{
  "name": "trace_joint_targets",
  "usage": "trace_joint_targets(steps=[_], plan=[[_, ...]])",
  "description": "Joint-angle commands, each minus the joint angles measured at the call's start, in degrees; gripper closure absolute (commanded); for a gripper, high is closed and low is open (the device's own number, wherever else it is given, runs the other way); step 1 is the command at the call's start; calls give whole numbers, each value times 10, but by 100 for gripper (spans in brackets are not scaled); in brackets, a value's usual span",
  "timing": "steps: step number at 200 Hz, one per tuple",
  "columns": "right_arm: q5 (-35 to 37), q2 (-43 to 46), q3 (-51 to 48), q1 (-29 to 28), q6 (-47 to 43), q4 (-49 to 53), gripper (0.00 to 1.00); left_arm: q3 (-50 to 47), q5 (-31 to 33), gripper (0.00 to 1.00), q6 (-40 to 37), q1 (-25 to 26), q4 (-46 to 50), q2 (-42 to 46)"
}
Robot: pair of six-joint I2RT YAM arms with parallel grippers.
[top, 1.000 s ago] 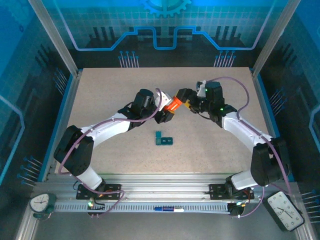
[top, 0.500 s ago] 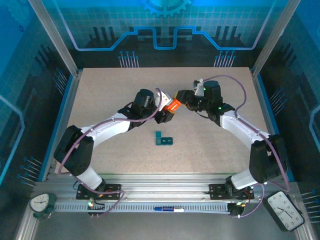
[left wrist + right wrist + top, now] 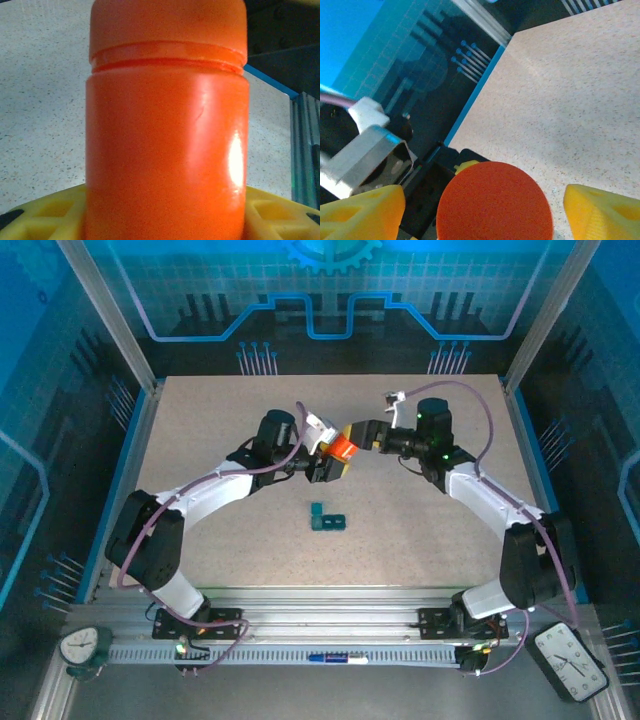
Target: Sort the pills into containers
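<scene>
My left gripper [image 3: 330,451] is shut on an orange bottle [image 3: 343,448] and holds it above the table's middle. In the left wrist view the bottle [image 3: 167,150] stands between the yellow fingers [image 3: 42,215], cap end away from the camera. My right gripper [image 3: 358,435] faces the cap end. In the right wrist view the round orange cap [image 3: 495,202] sits between the yellow fingertips [image 3: 362,210], which are open with a gap on each side. The dark-teal containers [image 3: 327,520] lie on the table nearer the bases. The pills are out of view.
The speckled beige table [image 3: 220,410] stretches free around the arms. Aluminium frame posts and blue-lit walls [image 3: 110,330] bound it on the left, right and back. The front rail [image 3: 330,625] carries both arm bases.
The left wrist has turned and drawn slightly left, so the bottle looks shorter from above. The right gripper has shifted a little toward the back, still at the cap end.
</scene>
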State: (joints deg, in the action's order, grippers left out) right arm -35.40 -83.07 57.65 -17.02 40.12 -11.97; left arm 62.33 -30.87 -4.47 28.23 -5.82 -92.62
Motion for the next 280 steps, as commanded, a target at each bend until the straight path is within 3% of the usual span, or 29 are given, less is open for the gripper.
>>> trace_joint_targets(steps=[1,28,55,156,188,213,247,280], plan=[[74,42,7,15,73,21,14,11,43,100,-16,1,-2,25],[127,53,10,9,129,75,14,1,128,100,-64,19,5,31],[165,46,15,-2,149,112,14,-4,171,100,-95,31,6,31],[163,2,40,-47,153,106,18,5,181,100,-117,52,21,21],[155,-10,46,-53,155,103,25,8,182,100,-114,54,20,19],[140,-17,46,-54,152,99,42,9,182,100,-107,54,18,20],[107,-15,20,-36,124,46,57,10,152,100,-86,44,16,25],[2,-19,-24,11,79,-106,57,13,1,100,-12,2,-1,34]])
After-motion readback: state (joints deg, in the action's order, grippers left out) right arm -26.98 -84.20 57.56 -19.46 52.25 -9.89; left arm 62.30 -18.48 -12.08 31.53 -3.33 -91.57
